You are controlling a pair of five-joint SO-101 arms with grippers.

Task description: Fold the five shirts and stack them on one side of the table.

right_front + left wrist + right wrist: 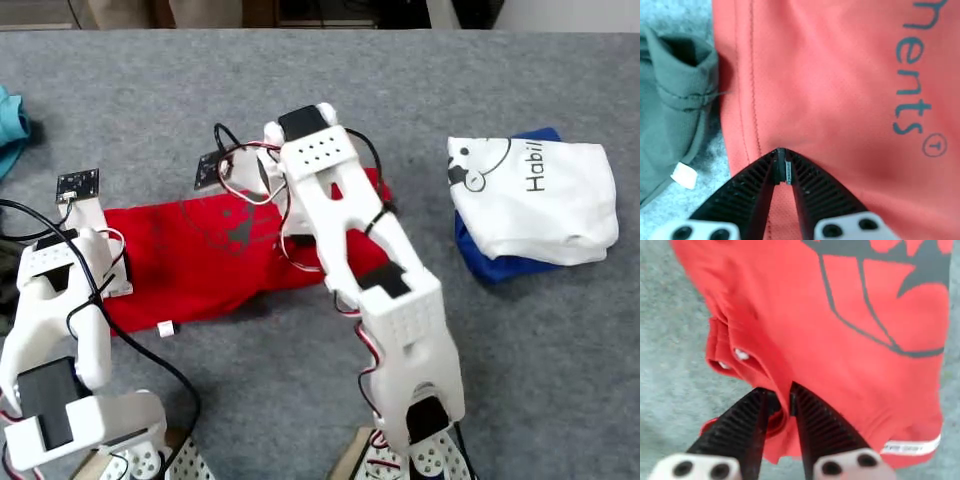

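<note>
A red shirt (200, 260) with a dark print lies spread on the grey table, left of centre. My left gripper (112, 262) is at the shirt's left edge. In the left wrist view its fingertips (782, 167) meet on the red shirt (840, 100) beside a stitched seam, shut on the cloth. My right gripper (268, 192) sits over the shirt's far right part. In the right wrist view it (782, 402) is shut on a bunched fold of the red shirt (850, 355), with cloth between the black ribbed fingers (815, 425).
At the right, a folded white shirt (535, 200) lies on a folded blue shirt (500, 266). A teal garment (10, 122) shows at the left edge. A dark green garment (675, 100) with a white tag lies next to the red shirt.
</note>
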